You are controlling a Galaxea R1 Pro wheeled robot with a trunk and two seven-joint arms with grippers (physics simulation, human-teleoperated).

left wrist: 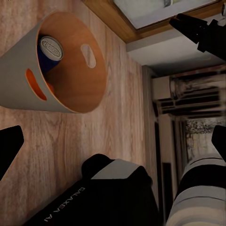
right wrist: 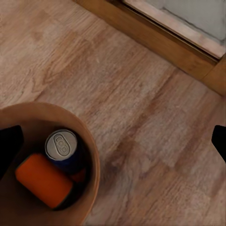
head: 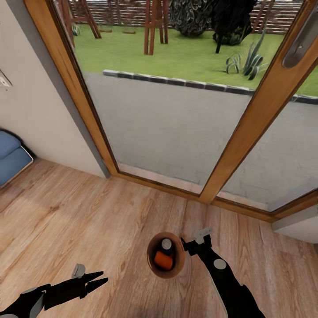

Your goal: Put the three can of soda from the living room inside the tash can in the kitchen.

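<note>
Lettering "GALAXEA" on robot arm (left wrist: 101, 197) beside tash can (left wrist: 16, 75).

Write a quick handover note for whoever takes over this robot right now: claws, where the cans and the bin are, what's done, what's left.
Left claw: open, empty, low over the wood floor.
Right claw: at the rim of the trash can; open, gripping nothing.
The bin sits by the glass doors, in the kitchen. Inside it: a dark blue can upright and an orange can lying beside it. A bit more orange shows underneath, possibly the third can; unconfirmed.
Left: confirm the third can.
</note>
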